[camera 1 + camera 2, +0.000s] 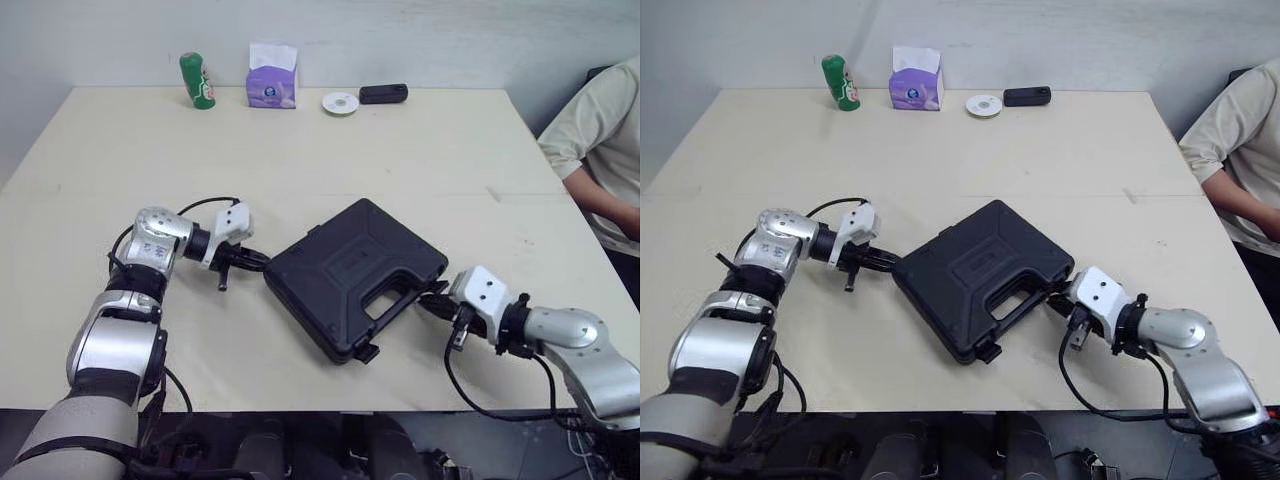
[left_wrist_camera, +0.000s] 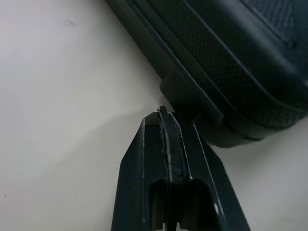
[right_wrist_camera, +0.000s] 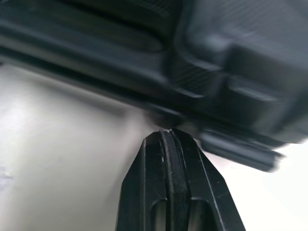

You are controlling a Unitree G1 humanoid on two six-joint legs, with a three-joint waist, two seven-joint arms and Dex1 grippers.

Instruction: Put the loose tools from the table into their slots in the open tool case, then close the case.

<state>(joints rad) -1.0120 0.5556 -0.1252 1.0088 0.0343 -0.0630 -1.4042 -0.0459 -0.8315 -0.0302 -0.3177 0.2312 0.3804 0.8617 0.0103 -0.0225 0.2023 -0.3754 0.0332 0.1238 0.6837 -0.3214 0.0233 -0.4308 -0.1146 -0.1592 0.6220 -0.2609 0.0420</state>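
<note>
The black tool case [image 1: 352,272] lies closed and flat in the middle of the table, its handle cut-out toward the front right. My left gripper [image 1: 258,261] is shut with nothing in it, its tip at the case's left corner; in the left wrist view the fingertips [image 2: 166,115] sit just short of the case's edge [image 2: 207,91]. My right gripper [image 1: 433,297] is also shut and empty, its tip against the case's handle side, with the fingertips [image 3: 166,134] right at the case's rim [image 3: 192,91].
Along the table's far edge stand a green can [image 1: 197,80], a purple tissue box [image 1: 272,82], a white disc [image 1: 340,103] and a small black device [image 1: 383,93]. A person's sleeve and arm [image 1: 595,150] sit at the right edge of the table.
</note>
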